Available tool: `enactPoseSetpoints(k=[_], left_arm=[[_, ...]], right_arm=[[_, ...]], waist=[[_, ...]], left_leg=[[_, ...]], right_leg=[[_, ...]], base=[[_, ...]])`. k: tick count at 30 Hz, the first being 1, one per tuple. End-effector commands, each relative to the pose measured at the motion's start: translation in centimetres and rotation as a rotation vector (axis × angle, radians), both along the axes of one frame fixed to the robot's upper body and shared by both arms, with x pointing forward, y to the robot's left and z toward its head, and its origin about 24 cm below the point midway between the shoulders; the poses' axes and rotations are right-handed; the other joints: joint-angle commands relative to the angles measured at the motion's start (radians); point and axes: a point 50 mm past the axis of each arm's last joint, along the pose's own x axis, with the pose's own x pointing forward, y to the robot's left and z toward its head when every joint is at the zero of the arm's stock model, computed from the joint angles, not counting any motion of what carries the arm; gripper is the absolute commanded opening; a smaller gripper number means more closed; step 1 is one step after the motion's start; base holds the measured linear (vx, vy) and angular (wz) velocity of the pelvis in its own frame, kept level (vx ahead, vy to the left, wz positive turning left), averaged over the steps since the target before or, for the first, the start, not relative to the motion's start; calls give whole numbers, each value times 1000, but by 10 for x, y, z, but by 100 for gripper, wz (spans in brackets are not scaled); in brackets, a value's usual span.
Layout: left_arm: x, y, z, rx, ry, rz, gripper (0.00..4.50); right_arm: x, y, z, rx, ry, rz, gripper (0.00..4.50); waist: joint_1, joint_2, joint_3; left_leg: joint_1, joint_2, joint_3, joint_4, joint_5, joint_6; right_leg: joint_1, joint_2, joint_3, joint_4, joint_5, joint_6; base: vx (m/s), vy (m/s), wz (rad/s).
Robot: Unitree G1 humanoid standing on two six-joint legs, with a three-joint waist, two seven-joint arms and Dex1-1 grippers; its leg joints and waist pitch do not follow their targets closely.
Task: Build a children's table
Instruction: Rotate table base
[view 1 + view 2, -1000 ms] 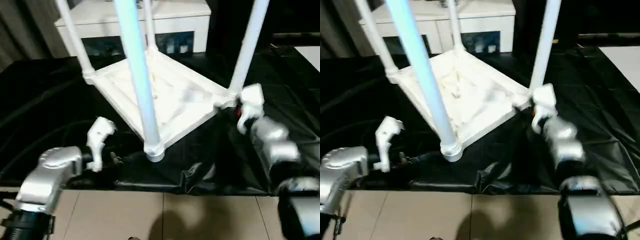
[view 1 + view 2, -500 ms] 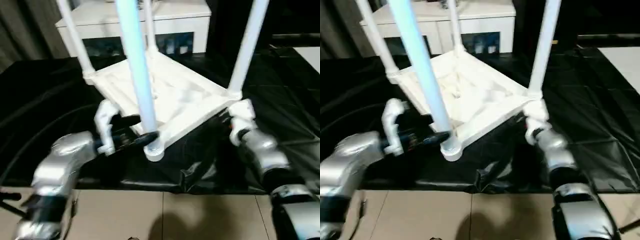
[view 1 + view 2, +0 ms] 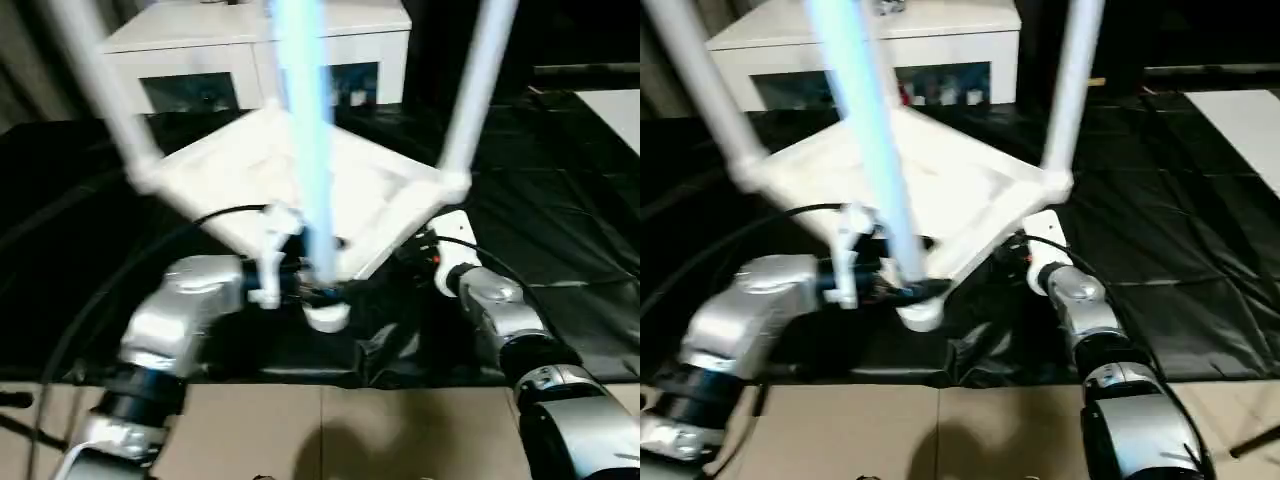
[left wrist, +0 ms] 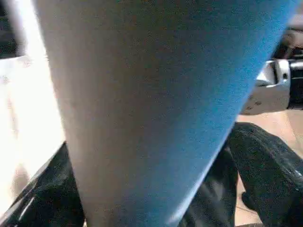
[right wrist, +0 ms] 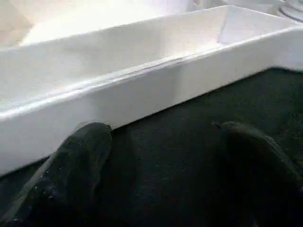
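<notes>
Your L end effector (image 3: 300, 285), jaws wide, sits beside the upright long white tapered tube leg (image 3: 312, 150); R end effector (image 5: 165, 175), open too, faces the white plastic ribbed table's (image 3: 270, 165) edge.

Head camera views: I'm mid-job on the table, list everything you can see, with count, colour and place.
tabletop: one, white, lying underside up on the black sheet, centre
table legs: at least three showing, white, standing up from the tabletop's corners; the nearest leg rises right in front of the camera
black sheet: one, black, covering the work table under the tabletop
cabinet: one, white with dark glass doors, behind the tabletop
floor: light brown, bare strip at the near edge
left gripper: one, black fingers, open, at the base of the nearest leg
right gripper: one, black fingers, open, close to the tabletop's side edge
forearms: two, silver, reaching in from the near corners
</notes>
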Motion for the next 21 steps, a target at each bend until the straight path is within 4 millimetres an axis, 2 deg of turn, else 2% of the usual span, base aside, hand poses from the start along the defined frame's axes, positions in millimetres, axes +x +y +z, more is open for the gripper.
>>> enactPoseSetpoints(k=[1, 3, 5, 6, 7, 8, 11, 14, 16, 19, 21], left_arm=[[-7, -27, 6, 1, -36, -132, 444], [-3, -33, 5, 17, -52, -116, 444], [2, -36, 5, 34, -69, -87, 444], [9, -38, 3, 58, -92, -38, 444], [11, -38, 3, 66, -99, -24, 444], [17, -38, 2, 88, -118, 19, 444], [25, -34, 0, 124, -150, 77, 444], [33, -21, -1, 167, -185, 153, 444], [34, -13, -3, 181, -186, 157, 444], [27, 3, -11, 214, -154, 88, 444], [21, 12, -19, 254, -124, 38, 444]], right_arm=[[5, 45, 16, 44, -69, 172, 416], [4, 51, 14, 43, -68, 189, 416], [3, 53, 12, 34, -68, 187, 416], [4, 51, 11, 22, -65, 160, 416], [4, 50, 11, 18, -64, 151, 416], [5, 46, 10, 6, -64, 121, 416], [7, 36, 11, -13, -68, 63, 416], [11, 15, 15, -37, -80, -35, 416], [13, 6, 17, -42, -88, -64, 416], [14, -13, 24, -52, -105, -94, 416], [14, -18, 28, -55, -113, -44, 416]], waist=[[6, -21, -73], [-1, -23, -72], [-6, -22, -72], [-7, -14, -73], [-9, -17, -72], [-10, -14, -71], [-11, -16, -73], [-9, -16, -75], [-1, -17, -77], [6, -17, -76], [5, -16, -75]], left_leg=[[17, 33, -18, -65, -183, 117], [14, 33, -20, -66, -194, 114], [17, 33, -21, -66, -208, 109], [17, 34, -22, -66, -209, 108], [23, 32, -20, -66, -225, 105], [22, 33, -22, -67, -231, 102], [21, 32, -23, -68, -239, 96], [22, 32, -23, -66, -229, 100], [23, 32, -22, -64, -208, 109], [22, 33, -21, -64, -200, 113], [21, 34, -21, -66, -220, 107]], right_leg=[[53, -18, 15, -58, -115, -285], [56, -19, 14, -58, -127, -284], [54, -20, 15, -60, -131, -286], [55, -20, 14, -59, -128, -287], [51, -17, 14, -64, -134, -286], [52, -18, 15, -65, -133, -285], [55, -19, 14, -64, -131, -281], [54, -19, 13, -64, -116, -283], [54, -20, 13, -61, -99, -290], [54, -18, 13, -58, -88, -295], [54, -18, 11, -57, -115, -291]], base=[[0, 0, 0], [0, 0, 0], [0, 0, 0], [0, 0, 0], [0, 0, 0], [0, 0, 0], [0, 0, 0], [0, 0, 0], [0, 0, 0], [0, 0, 0], [0, 0, 0]])
